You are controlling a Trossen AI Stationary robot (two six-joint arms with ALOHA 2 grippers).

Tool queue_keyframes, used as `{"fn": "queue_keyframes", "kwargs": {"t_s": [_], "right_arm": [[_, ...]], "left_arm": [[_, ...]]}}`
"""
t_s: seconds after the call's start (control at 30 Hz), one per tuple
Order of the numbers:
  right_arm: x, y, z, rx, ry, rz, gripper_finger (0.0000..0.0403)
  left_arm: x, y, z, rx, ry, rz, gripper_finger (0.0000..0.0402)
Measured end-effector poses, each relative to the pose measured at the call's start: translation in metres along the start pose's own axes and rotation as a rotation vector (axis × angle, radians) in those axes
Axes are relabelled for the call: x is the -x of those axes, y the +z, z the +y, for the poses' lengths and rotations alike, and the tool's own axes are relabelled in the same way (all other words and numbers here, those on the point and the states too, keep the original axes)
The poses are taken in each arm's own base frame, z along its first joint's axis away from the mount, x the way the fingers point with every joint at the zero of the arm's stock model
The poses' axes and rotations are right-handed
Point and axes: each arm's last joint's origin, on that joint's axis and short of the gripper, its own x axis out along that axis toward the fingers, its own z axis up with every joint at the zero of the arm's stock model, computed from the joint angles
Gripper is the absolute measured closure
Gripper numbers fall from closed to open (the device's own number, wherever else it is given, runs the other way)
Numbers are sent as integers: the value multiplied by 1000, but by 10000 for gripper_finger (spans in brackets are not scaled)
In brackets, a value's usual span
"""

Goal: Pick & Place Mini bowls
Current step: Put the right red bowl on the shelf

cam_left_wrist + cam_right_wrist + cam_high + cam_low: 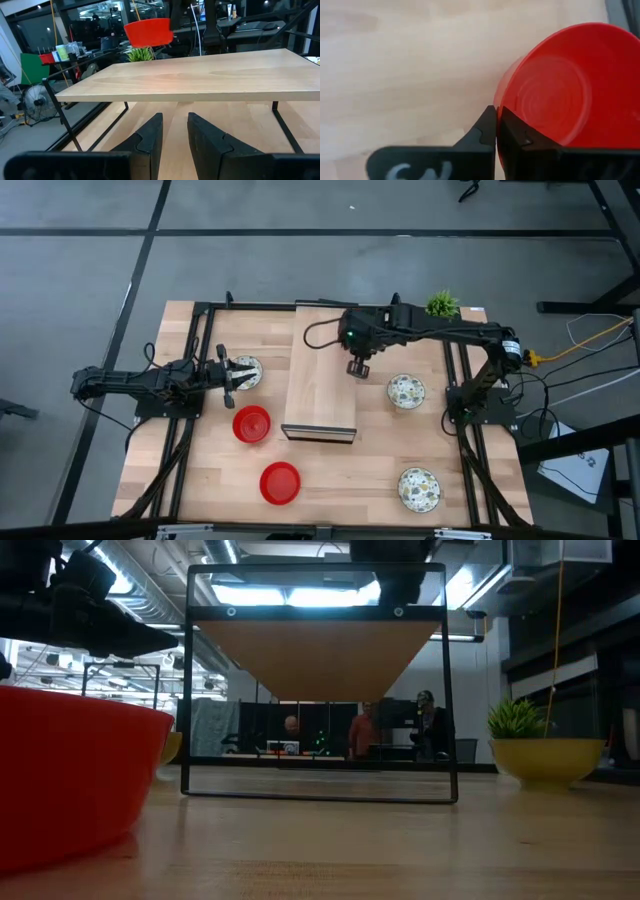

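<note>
Six bowls counted: three glossy red, three white with a speckled green-brown pattern.
Right gripper [496, 131]: over the raised light-wood shelf board [320, 385] on its black metal frame, above the board's right edge; fingers pinched on the rim of a plain glossy red mini bowl [560, 90].
Held red bowl: lifted clear above the board in the left wrist view [148, 31]; in the right wrist view it hangs tilted, its inside facing the camera, with the wood below.
Left gripper [232, 374]: at the table's left side, just beside the far-left patterned bowl [246, 372]; fingers [150, 137] apart with a narrow gap, nothing between them, pointing toward the shelf.
Second red bowl [252, 424]: on the wooden table top [340, 480], left of the shelf's near end.
Third red bowl [280, 483]: nearer the front edge, well apart from the shelf; likely the red shape filling the left of the low view [70, 775].
Patterned bowl, right middle [405, 391]: on the table, right of the shelf, near the right gripper.
Patterned bowl, right front [419, 489]: near the front right corner.
Small green plant: at the table's far right corner; also in the low view [545, 745].
Room behind: people [365, 735] stand at benches far off.
</note>
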Motion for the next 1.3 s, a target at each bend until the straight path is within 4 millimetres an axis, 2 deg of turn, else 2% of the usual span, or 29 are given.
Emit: {"fn": "queue_keyframes", "kwargs": {"t_s": [0.37, 0.77, 1.07, 1.3], "right_arm": [[-2, 20, 1, 131, 41, -191, 397], [-34, 30, 0, 249, 13, -160, 397], [-40, 30, -20, 246, 37, -161, 397], [-40, 32, -20, 274, 26, -184, 397]], "left_arm": [[0, 0, 0, 0, 0, 0, 316], [0, 0, 0, 0, 1, 0, 316], [0, 0, 0, 0, 0, 0, 316], [0, 0, 0, 0, 0, 0, 316]]}}
